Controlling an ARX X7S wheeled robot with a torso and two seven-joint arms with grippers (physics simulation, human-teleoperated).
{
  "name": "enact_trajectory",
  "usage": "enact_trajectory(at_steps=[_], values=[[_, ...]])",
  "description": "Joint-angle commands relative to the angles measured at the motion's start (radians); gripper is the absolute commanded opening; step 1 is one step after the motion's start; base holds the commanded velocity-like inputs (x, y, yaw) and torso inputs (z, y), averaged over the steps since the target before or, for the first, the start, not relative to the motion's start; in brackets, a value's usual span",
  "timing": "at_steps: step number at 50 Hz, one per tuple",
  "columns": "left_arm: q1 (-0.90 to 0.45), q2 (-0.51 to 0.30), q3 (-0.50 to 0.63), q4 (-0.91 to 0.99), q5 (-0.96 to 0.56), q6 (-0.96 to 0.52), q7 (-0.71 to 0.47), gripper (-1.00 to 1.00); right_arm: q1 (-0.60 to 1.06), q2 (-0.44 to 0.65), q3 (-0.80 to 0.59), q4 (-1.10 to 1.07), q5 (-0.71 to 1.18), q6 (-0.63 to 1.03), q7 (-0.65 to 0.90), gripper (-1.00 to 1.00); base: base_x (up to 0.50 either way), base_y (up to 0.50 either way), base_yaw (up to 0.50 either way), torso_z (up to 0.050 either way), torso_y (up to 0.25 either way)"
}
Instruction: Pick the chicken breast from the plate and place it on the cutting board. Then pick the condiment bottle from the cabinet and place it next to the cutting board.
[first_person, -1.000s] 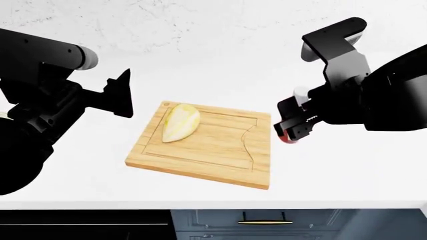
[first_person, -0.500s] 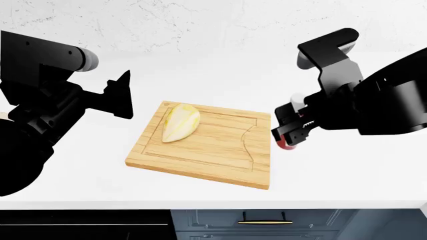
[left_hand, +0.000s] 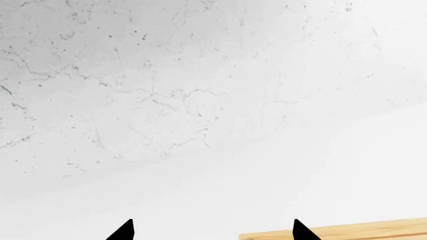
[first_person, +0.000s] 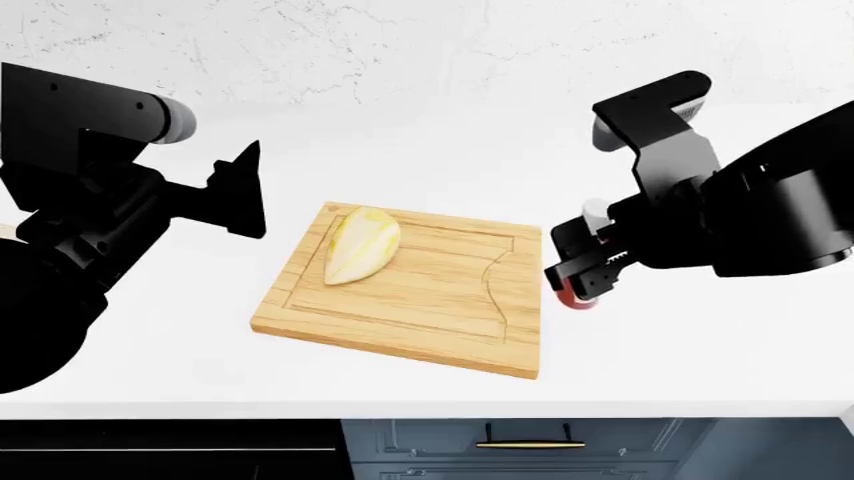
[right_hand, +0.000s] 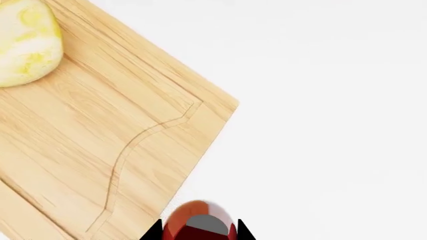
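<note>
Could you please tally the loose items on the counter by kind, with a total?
Cutting board: 1
Chicken breast: 1, lying on the board
Condiment bottle: 1, held in the right gripper beside the board
Total: 3

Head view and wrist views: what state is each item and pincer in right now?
chicken breast: lying on the cutting board, untouched.
cutting board: flat on the counter.
condiment bottle: gripped, just beside the board's edge; whether it touches the counter is unclear.
right pincer: shut on the bottle.
left pincer: open, empty, away from the board.
</note>
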Motion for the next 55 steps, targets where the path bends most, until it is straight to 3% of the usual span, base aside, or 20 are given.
enact_trajectory(at_steps=[1, 55], values=[[0.000, -0.001, 0.002, -0.001, 0.001, 0.002, 0.000, 1.00, -0.001, -0.006, -0.001, 0.013, -0.021, 0.011, -0.009, -1.00, 0.00, 0.00, 0.00, 0.000, 0.000], [0.015, -0.008, 0.006, -0.002, 0.003, 0.019, 0.000, 1.00, -0.055, -0.023, -0.012, 0.027, -0.038, -0.003, -0.033, -1.00, 0.00, 0.00, 0.00, 0.000, 0.000]])
